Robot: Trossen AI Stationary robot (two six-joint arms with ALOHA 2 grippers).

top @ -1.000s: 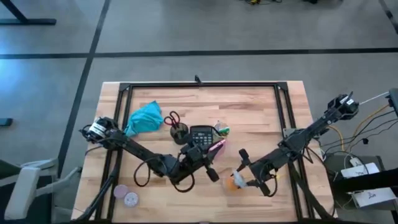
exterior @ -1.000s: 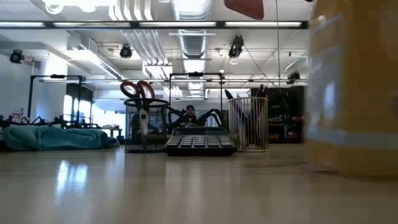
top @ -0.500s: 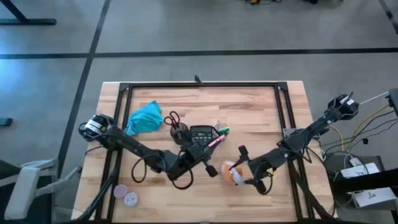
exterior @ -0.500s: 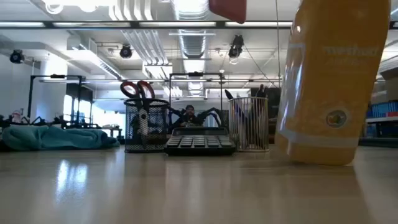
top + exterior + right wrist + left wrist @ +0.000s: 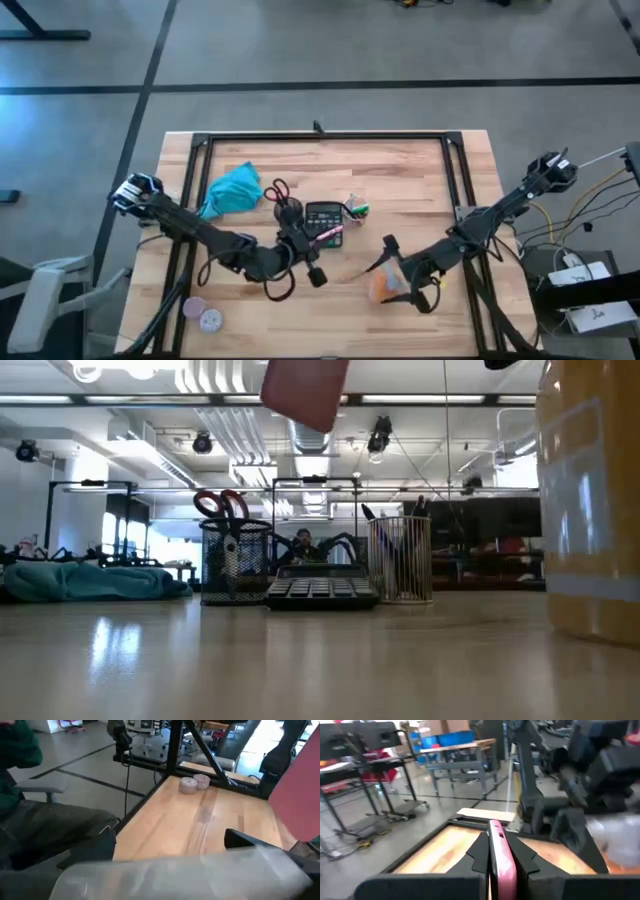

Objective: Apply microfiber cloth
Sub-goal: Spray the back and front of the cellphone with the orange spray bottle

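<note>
The turquoise microfiber cloth (image 5: 232,190) lies bunched on the table at the far left, apart from both grippers; it also shows in the low view (image 5: 90,580). My left gripper (image 5: 322,243) is over the table's middle, near the black calculator (image 5: 322,215), shut on a flat pink object (image 5: 500,855). My right gripper (image 5: 388,268) is at the near right, shut on the orange spray bottle (image 5: 385,285), which fills the low view's right edge (image 5: 590,510). My left gripper pinches the flat pink object between its two fingers, one on each broad face (image 5: 496,870). Its free end (image 5: 495,826) sticks out past the fingertips. It hangs well clear of the table, high in the low view (image 5: 305,385). My right gripper has one finger (image 5: 90,850) on either side of the bottle's pale upper part (image 5: 180,870), coming from the table's right. The bottle stands upright (image 5: 590,560). Whether its base touches the table, I cannot tell.
On either side of the calculator stand a mesh cup with red scissors (image 5: 283,205) and a mesh cup with pens (image 5: 355,208). Two small round discs (image 5: 203,315) lie at the near left. A black frame rail (image 5: 320,137) runs round the table top.
My left gripper has carried the pink object toward the table's left edge, off the calculator's right side. My right gripper has shifted with the spray bottle, which was tilted half a second ago and now stands upright, closer to the near edge.
</note>
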